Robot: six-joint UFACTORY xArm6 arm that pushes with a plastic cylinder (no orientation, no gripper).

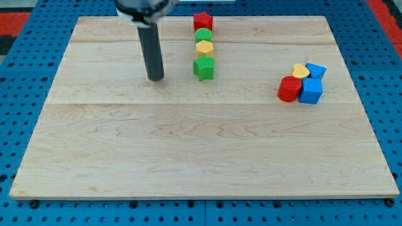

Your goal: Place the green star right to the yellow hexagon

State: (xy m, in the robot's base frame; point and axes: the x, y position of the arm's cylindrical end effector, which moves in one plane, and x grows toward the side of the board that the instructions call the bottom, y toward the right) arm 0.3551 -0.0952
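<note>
- Green star point(204, 67): upper middle of the wooden board point(201, 150), lowest piece of a short column, flat on the surface.
- Yellow hexagon point(205, 47): at the star's 12 o'clock, touching it.
- Green round block point(202, 34): at the hexagon's 12 o'clock, touching it.
- Red star point(203, 21): top of the column, at the board's far edge.
- My tip point(156, 78): at the green star's 9 o'clock, near but apart from it, touching no block. No jaws fitted; the rod holds nothing.
- Group at the green star's 3 o'clock, well apart: red cylinder point(289, 88), blue cube point(310, 91), yellow heart point(301, 71), second blue block point(316, 70), all packed together.
- Blue pegboard point(25, 75): surrounds the board.
</note>
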